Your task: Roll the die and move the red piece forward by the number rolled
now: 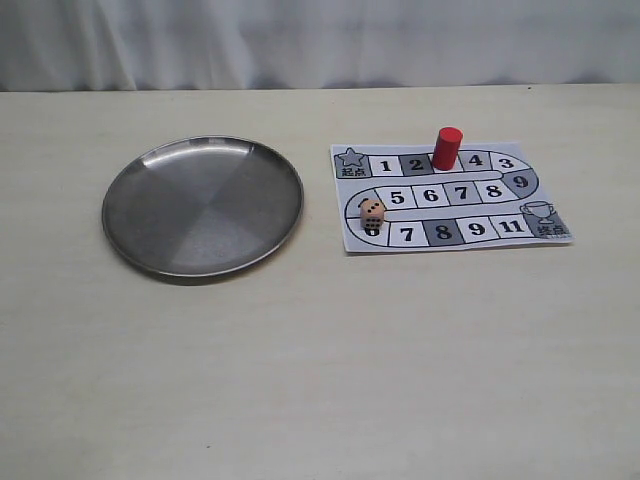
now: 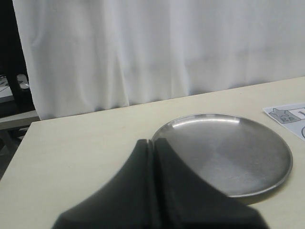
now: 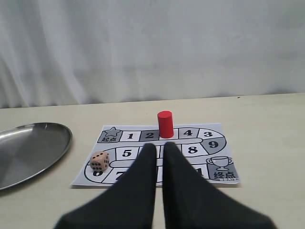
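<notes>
The right gripper (image 3: pixel 159 148) has two dark fingers drawn almost together, with only a thin slit between them, and pinches nothing. Straight ahead of its fingertips, a little way off, the red piece (image 3: pixel 165 124) stands upright on a printed paper game board (image 3: pixel 217 177), on the square between those marked 2 and 4. The die (image 3: pixel 99 161) lies nearer to the gripper than the red piece and off to its side, toward a round steel plate (image 3: pixel 28 148). It rests on the board's edge next to square 5, apart from the fingers.

The left gripper (image 2: pixel 153 143) has its fingers pressed together and is empty. The plate lies just beyond its tips on the pale table (image 2: pixel 86 143).

The left wrist view shows only a corner of the board, with neither die nor red piece. The exterior view shows plate, board, die and red piece whole, but no arm or gripper.
</notes>
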